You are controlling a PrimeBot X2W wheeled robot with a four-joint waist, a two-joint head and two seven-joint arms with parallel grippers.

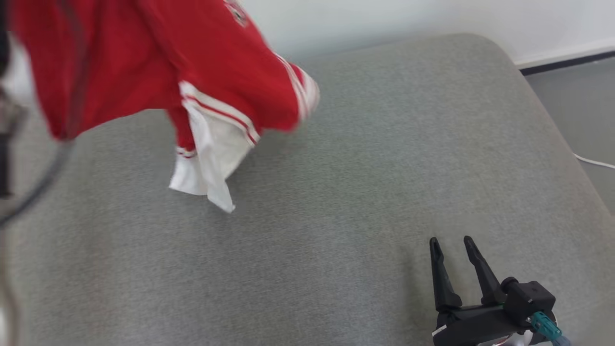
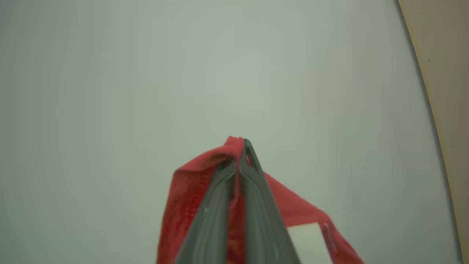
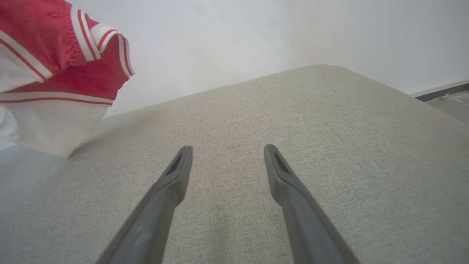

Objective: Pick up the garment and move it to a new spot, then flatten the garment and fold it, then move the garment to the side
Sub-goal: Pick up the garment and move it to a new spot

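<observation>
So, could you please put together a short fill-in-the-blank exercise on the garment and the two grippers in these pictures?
1. The left gripper has its jaws ____ on a fold of the red garment with white striped trim.
2. The right gripper, above the grey fabric cushion, has its jaws ____ with nothing between them.
3. In the head view, the garment hangs at the upper ____ of the picture.

Missing words: shut; open; left.

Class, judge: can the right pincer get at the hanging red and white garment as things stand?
Probably yes: only bare grey fabric cushion lies between the open right pincer and the hanging red and white fabric garment.
</observation>
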